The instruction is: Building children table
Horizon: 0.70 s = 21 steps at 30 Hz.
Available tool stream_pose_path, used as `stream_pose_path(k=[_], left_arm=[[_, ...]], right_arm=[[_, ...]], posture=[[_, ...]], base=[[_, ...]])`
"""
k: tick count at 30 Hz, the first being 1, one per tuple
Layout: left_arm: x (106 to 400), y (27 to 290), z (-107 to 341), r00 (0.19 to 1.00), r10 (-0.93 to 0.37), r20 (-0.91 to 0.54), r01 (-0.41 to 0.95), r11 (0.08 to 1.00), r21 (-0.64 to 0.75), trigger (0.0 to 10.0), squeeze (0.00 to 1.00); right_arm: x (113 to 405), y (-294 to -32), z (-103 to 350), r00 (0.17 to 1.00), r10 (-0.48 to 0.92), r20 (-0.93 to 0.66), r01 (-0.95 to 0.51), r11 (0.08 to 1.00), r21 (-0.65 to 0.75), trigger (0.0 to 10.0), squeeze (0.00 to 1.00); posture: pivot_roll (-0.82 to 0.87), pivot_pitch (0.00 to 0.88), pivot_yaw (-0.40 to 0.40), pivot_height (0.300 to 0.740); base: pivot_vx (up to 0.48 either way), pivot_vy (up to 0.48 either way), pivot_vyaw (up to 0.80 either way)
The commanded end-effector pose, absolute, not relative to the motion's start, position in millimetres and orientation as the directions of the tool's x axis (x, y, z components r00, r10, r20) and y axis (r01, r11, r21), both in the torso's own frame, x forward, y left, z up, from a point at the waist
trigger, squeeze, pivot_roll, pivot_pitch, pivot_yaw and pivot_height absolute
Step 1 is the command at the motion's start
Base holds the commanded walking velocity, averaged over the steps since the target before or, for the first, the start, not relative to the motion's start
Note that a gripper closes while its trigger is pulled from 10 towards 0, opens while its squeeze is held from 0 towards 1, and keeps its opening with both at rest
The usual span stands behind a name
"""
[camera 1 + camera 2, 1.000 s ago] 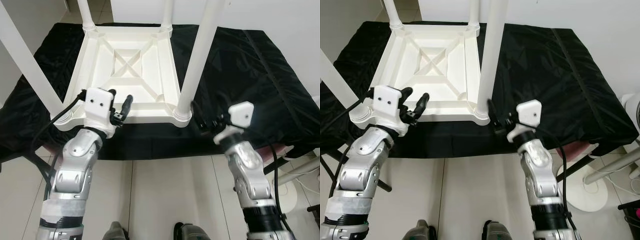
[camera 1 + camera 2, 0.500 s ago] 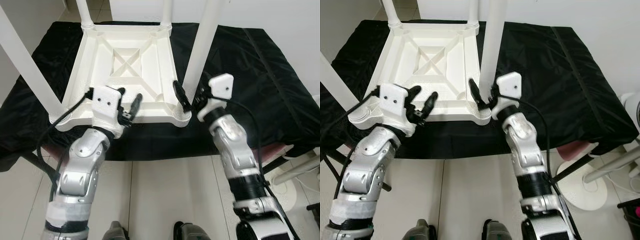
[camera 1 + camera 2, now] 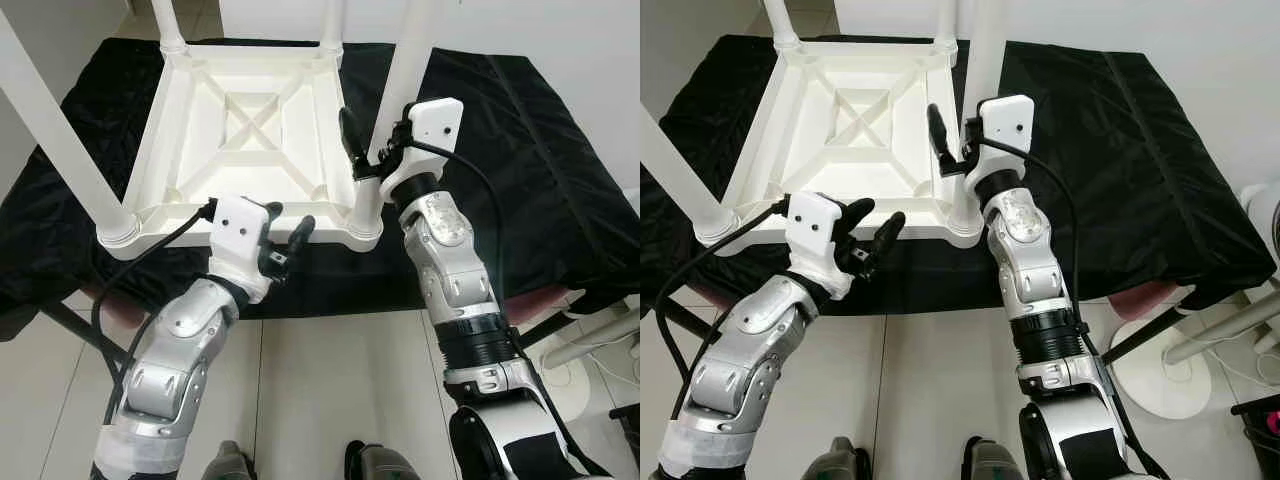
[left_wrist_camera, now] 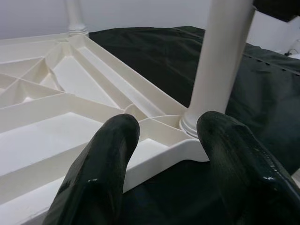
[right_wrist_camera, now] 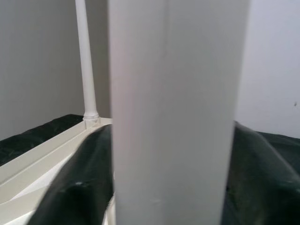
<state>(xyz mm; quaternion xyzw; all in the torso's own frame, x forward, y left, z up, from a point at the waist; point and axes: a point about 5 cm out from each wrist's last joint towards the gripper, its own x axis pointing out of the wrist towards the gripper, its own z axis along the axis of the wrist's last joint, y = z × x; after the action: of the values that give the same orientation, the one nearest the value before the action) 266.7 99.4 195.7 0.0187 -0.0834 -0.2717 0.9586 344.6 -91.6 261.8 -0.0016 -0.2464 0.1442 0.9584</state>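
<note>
White plastic children's table [image 3: 255, 130] lies upside down, all four legs in. Right gripper [image 3: 362, 140] sits open around the near right leg [image 3: 400, 90]. Left gripper [image 3: 290, 240], open, waits just above the near rim.

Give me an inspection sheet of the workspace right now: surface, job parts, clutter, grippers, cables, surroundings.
Surface: black cloth covering a low platform.
Job's things: white table lying upside down on the cloth, four legs standing up from its corners.
Clutter: nothing seen.
Grippers: right gripper with fingers either side of the near-right leg, grip unclear; left gripper open at the table's near edge, apart from it.
Cables: black cable looping from each wrist.
Surroundings: tiled floor, white walls, white pole stand at right.
</note>
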Motion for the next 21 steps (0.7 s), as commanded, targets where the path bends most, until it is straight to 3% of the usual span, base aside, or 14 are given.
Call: stream_pose_path(k=[1, 2, 3, 4, 5, 8, 9, 18, 19, 21], left_arm=[[259, 92, 194, 0.762, -0.634, 0.131, 0.627, 0.773, 0.092, 10.0, 0.00], [259, 92, 194, 0.762, -0.634, 0.131, 0.627, 0.773, 0.092, 10.0, 0.00], [258, 91, 195, 0.759, -0.638, 0.129, 0.631, 0.770, 0.094, 10.0, 0.00], [258, 91, 195, 0.759, -0.638, 0.129, 0.631, 0.770, 0.094, 10.0, 0.00], [256, 90, 194, 0.757, -0.643, 0.120, 0.637, 0.766, 0.088, 10.0, 0.00], [255, 90, 194, 0.756, -0.644, 0.114, 0.639, 0.765, 0.083, 10.0, 0.00], [255, 90, 195, 0.756, -0.645, 0.113, 0.640, 0.764, 0.081, 10.0, 0.00], [255, 89, 195, 0.753, -0.649, 0.109, 0.643, 0.761, 0.084, 10.0, 0.00], [254, 88, 195, 0.750, -0.652, 0.110, 0.647, 0.758, 0.082, 10.0, 0.00], [254, 87, 195, 0.748, -0.655, 0.109, 0.651, 0.755, 0.078, 10.0, 0.00]], right_arm=[[345, -91, 265, 0.839, 0.267, 0.474, -0.267, 0.961, -0.069, 3.9, 0.00], [345, -91, 265, 0.839, 0.267, 0.474, -0.267, 0.961, -0.069, 3.9, 0.00], [345, -92, 264, 0.843, 0.266, 0.468, -0.265, 0.962, -0.068, 7.0, 0.00], [345, -92, 264, 0.843, 0.266, 0.468, -0.265, 0.962, -0.068, 7.0, 0.00], [345, -94, 262, 0.852, 0.256, 0.456, -0.253, 0.965, -0.068, 7.6, 0.00], [345, -94, 261, 0.857, 0.249, 0.450, -0.246, 0.967, -0.067, 7.6, 0.00], [345, -94, 259, 0.865, 0.246, 0.438, -0.241, 0.968, -0.067, 10.0, 0.00], [345, -92, 246, 0.890, 0.253, 0.379, -0.248, 0.967, -0.062, 10.0, 0.00], [345, -92, 246, 0.892, 0.252, 0.376, -0.248, 0.967, -0.060, 4.8, 0.00], [346, -92, 246, 0.893, 0.252, 0.372, -0.248, 0.967, -0.059, 4.8, 0.00]], posture=[[-0.01, 0.130, -0.013, 0.740], [-0.01, 0.130, -0.013, 0.740], [-0.02, 0.130, -0.013, 0.740], [-0.02, 0.130, -0.013, 0.740], [-0.01, 0.129, -0.015, 0.740], [-0.01, 0.129, -0.015, 0.740], [-0.01, 0.126, -0.017, 0.740], [-0.01, 0.113, -0.020, 0.740], [-0.01, 0.109, -0.020, 0.740], [-0.01, 0.108, -0.020, 0.740]], base=[[0.000, 0.000, 0.00], [0.000, 0.000, 0.00], [0.000, 0.000, 0.00], [0.000, 0.000, 0.00], [0.000, 0.000, 0.00], [0.000, 0.000, 0.00], [0.000, 0.000, 0.00], [0.000, 0.000, 0.00], [0.000, 0.000, 0.00], [0.000, 0.000, 0.00]])
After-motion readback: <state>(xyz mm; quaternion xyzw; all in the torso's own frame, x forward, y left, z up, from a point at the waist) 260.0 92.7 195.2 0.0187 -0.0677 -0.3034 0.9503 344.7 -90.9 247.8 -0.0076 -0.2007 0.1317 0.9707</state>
